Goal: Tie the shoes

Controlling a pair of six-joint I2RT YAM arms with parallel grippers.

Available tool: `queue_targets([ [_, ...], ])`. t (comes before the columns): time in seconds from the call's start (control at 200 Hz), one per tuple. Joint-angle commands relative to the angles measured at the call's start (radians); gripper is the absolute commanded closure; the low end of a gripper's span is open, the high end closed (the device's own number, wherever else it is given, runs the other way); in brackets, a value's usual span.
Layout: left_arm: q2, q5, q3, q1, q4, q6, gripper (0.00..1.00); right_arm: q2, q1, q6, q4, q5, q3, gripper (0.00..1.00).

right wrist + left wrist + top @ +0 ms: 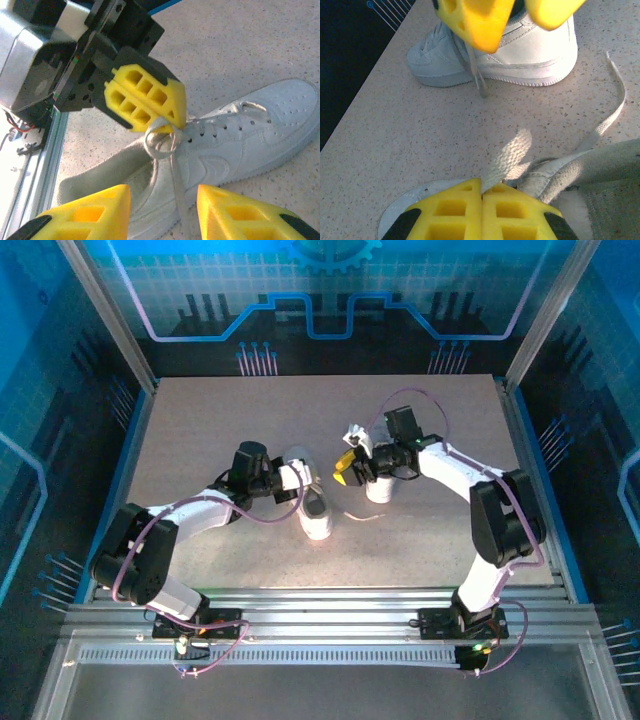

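Lace-gathering step, I judge; left gripper (170,127) is pinched shut on the lace (159,142) just above the near shoe (250,135); right gripper (162,191) hovers over that shoe, jaws apart, empty; other shoe (520,45) beside it; next, right must pinch the loose lace end (616,90) cleanly.

You have no words, numbers or brand names to read in any view. The nearest thing to a sign is the gear emblem (335,250), drawn with circuit-like lines on the blue back panel (200,290). The shoe (260,130) carries a faint curved mark on its side, too soft to name.
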State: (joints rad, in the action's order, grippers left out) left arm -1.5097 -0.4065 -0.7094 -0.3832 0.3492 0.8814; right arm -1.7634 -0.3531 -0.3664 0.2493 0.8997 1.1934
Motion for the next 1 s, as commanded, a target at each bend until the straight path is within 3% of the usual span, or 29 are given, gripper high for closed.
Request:
queue_targets([
  [0.0,0.022,-0.036,0.018,0.007,0.020,0.005,1.00,-0.076,-0.011,0.012,-0.031,0.043,0.082,0.62],
  [0.28,0.025,-0.049,0.015,0.009,0.011,0.014,1.00,-0.209,-0.025,-0.023,-0.029,0.112,0.198,0.65],
  [0.495,0.022,-0.066,-0.006,0.009,-0.001,0.014,1.00,-0.260,-0.053,-0.154,0.092,0.151,0.242,0.65],
  [0.995,0.022,-0.074,-0.029,0.009,-0.045,0.022,1.00,-0.291,-0.099,-0.236,0.181,0.088,0.268,0.61],
])
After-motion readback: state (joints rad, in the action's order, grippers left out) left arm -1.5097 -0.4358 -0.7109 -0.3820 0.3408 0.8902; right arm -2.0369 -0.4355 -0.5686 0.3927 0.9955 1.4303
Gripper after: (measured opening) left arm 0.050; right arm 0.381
